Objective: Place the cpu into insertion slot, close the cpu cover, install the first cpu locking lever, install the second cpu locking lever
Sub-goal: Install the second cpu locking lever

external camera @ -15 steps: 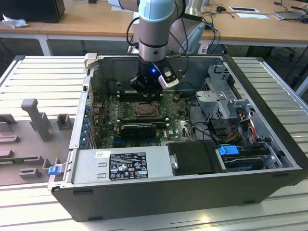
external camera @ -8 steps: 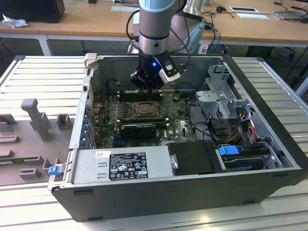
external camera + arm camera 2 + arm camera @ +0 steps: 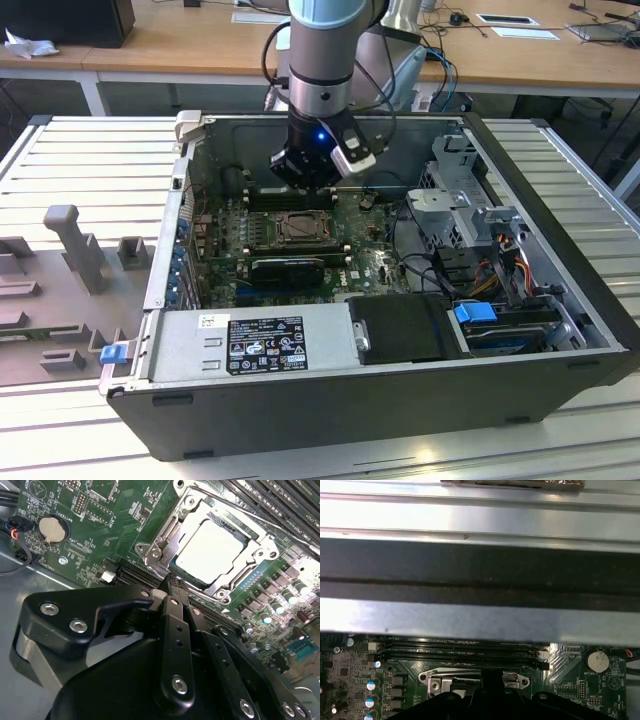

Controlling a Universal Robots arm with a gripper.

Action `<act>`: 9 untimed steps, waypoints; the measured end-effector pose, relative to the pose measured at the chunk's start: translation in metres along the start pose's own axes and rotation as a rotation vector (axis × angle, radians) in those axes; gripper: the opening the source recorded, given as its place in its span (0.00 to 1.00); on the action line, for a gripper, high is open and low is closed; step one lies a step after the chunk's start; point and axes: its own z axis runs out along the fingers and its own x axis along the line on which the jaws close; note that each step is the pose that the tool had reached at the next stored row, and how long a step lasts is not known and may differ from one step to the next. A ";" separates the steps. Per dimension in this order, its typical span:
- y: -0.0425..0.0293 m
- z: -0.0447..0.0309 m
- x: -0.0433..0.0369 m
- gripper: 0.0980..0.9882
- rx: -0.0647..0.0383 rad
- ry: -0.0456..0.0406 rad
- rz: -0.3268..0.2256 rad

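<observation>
Your gripper (image 3: 172, 582) hangs over the motherboard (image 3: 100, 535) inside the PC case (image 3: 400, 400), fingers (image 3: 175, 610) pressed together, holding nothing, tips at the socket edge. Cpu (image 3: 210, 550) sits in the insertion slot (image 3: 240, 582) w/ cpu cover (image 3: 170, 532) closed over it

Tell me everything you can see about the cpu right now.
The cpu is a flat, pale silver-white square with a smooth metal-looking top. In the second wrist view it lies level in the insertion slot on the green motherboard, and the silvery cpu cover frames its edges, closed down over it. The gripper is just beside the socket, not touching the chip. Glare hides any surface marks.
</observation>
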 end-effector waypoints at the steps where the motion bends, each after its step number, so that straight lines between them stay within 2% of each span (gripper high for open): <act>1: -0.0011 -0.0001 0.0000 0.01 0.000 0.0000 0.000; 5: -0.0041 -0.0011 0.0002 0.01 0.000 0.0000 0.000; 7: -0.0037 -0.0066 0.0001 0.01 0.000 -0.0001 0.000; 9: -0.0037 -0.0077 0.0001 0.01 0.000 -0.0001 0.000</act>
